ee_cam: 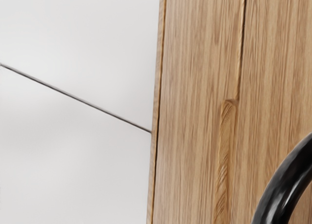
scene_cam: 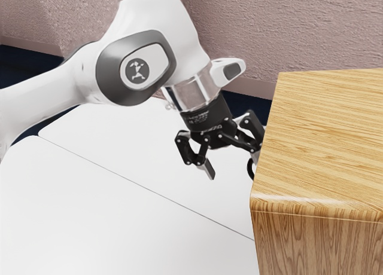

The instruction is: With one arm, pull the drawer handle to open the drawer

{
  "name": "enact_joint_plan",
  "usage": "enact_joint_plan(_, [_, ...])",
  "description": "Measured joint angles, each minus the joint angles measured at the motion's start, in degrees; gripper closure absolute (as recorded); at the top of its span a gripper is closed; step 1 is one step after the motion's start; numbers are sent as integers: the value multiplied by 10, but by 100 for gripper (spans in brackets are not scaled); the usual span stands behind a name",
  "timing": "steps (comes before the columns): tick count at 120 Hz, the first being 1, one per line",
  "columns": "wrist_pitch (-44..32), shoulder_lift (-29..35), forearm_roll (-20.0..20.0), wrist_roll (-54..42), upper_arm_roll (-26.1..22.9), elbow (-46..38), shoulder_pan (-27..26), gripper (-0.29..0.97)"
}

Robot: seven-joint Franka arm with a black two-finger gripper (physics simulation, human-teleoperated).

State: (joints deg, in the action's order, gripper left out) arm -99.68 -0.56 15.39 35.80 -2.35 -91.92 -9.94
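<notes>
- At the exterior view's left we saw the white arm (scene_cam: pixel 90 78) come in over the white table (scene_cam: pixel 90 215) and reach toward the exterior view's right.
- A thin seam (scene_cam: pixel 149 191) ran across the table top beneath the arm.
- The black gripper (scene_cam: pixel 231 166) hung tilted downward above the table, close to the cabinet's front. Its jaws stood wide apart, with nothing clamped between them.
- One finger (scene_cam: pixel 207 167) pointed down over the table, apart from the cabinet. The other lay right by the cabinet's front edge.
- The drawer handle (scene_cam: pixel 249 167), a black curved loop, sat on the cabinet's front just beside that second finger. We could not tell whether they touched.
- In the wrist view the handle's dark curve (ee_cam: pixel 285 185) stood before the grooved wood front.
- The wooden cabinet (scene_cam: pixel 323 155) stood at the exterior view's right.
</notes>
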Motion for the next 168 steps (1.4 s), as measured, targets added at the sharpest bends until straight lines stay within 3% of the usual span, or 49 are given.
enact_joint_plan(101, [-2, 10, -10, 11, 8, -28, -12, 0])
enact_joint_plan(168, [27, 43, -52, 10, 66, -56, -36, 0])
